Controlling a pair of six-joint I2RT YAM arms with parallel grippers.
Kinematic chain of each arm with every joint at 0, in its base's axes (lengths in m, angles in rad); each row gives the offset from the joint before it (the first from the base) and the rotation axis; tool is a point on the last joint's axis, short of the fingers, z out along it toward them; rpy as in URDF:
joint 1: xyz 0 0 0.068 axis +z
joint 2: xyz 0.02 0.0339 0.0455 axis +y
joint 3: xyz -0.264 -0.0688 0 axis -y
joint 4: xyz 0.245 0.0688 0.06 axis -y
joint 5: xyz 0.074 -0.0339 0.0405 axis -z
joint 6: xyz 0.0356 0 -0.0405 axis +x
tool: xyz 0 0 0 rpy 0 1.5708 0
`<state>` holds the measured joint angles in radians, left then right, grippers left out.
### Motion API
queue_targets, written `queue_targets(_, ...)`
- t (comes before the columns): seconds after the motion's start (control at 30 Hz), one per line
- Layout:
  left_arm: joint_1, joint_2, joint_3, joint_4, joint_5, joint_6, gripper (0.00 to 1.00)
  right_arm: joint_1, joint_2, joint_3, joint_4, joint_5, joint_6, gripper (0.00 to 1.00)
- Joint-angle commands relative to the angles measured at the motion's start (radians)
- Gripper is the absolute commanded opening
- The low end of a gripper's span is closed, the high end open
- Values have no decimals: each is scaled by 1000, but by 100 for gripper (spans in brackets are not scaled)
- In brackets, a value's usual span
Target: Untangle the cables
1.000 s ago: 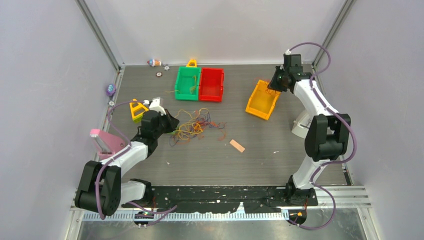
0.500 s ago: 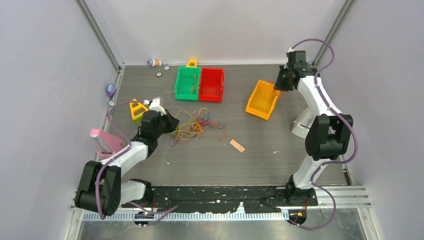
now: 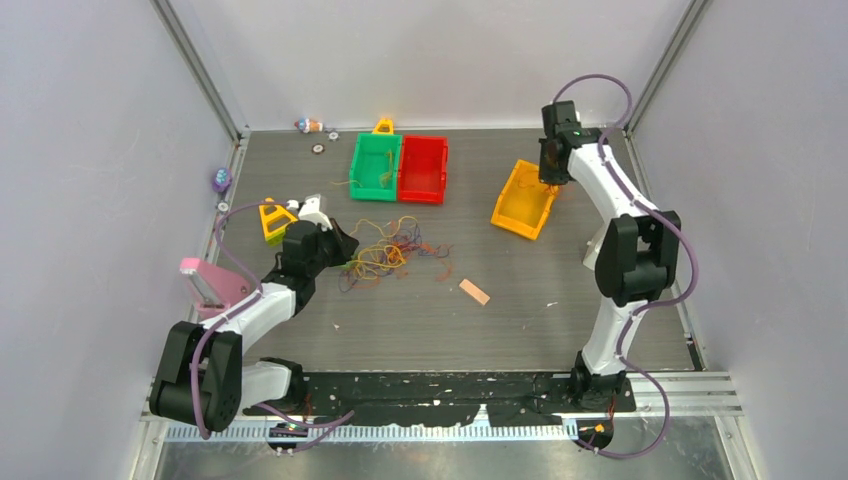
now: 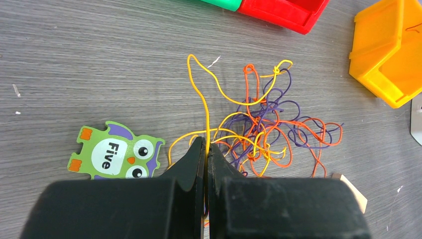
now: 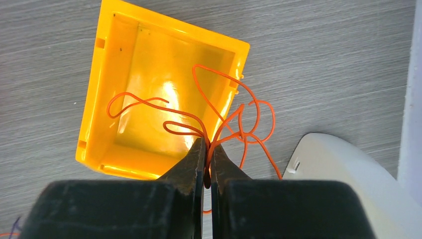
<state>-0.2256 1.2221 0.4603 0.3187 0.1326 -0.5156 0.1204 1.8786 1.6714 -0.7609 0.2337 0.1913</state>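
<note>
Your left pincer (image 4: 206, 149) is pressed together on a yellow cable (image 4: 207, 124) at the near edge of the tangled cables (image 4: 271, 129) in the middle of the counter (image 3: 520, 320). Pulling may drag the whole knot along. Your right pincer (image 5: 207, 152) pinches orange cables (image 5: 241, 119) over the yellow bin (image 5: 94, 99). Some loops hang outside its rim and could miss. An owl card (image 4: 115, 155) lies just beside the left pincer.

The left arm sits folded low, left gripper (image 4: 205, 148) pinched closed on a yellow cable (image 4: 207, 124). The right arm stretches far forward, right gripper (image 5: 206, 148) clamping orange cables (image 5: 239, 110).
</note>
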Motion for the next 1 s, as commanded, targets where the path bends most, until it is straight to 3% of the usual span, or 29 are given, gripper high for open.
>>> queue_targets(0.0,4,-6,25,42,6,10,0,67,42,95,-52,226,-57,5)
queue_targets(0.27,5,-8,24,40,3,11,0,185,179,235,-127,375,-128,5)
queue_targets(0.57,5,-6,26,39,2,12,0,191,227,224,-91,250,-122,6)
queue_targets(0.8,4,-2,26,42,9,12,0,96,204,108,21,23,-47,7)
queue_targets(0.87,4,1,27,45,11,11,0,90,212,112,23,17,-36,14)
queue_targets(0.97,5,6,27,50,22,12,0,90,191,110,14,20,-18,35)
